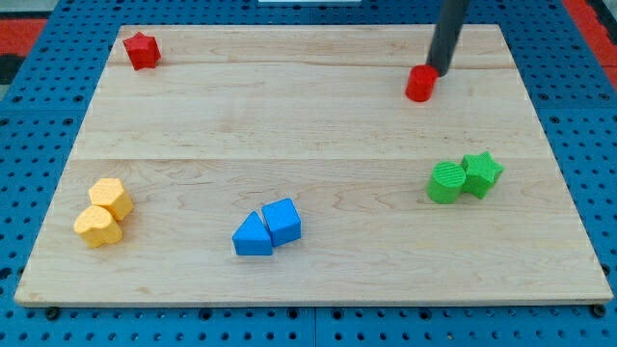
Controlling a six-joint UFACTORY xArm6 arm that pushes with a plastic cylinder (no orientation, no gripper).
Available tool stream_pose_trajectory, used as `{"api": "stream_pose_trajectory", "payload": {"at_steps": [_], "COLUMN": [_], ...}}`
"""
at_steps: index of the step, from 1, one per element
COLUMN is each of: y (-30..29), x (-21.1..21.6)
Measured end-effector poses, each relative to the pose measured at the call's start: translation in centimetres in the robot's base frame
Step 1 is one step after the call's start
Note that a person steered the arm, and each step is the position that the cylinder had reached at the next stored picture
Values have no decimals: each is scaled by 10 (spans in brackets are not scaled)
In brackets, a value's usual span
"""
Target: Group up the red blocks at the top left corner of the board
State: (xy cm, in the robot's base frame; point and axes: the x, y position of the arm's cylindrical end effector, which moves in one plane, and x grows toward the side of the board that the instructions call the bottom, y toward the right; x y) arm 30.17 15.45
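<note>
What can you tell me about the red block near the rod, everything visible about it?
The red block looks like a short upright cylinder, matte red, standing on the wooden board toward the view's top right. My tip meets its upper right edge, apparently touching. No other block touches it. The red star block sits far off, at the view's top left corner.

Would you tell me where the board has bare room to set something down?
The widest bare patch is the middle, between the red star block, the red cylinder at my tip, and the blue pair. It is crowded around the yellow pair and the green pair.
</note>
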Motion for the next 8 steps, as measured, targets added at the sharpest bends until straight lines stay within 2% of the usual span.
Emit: {"api": "stream_pose_trajectory", "payload": {"at_steps": [1,2,4,5,8], "y": [-40,-52,19,-17,-179], "x": [10,10,34,61,22]}}
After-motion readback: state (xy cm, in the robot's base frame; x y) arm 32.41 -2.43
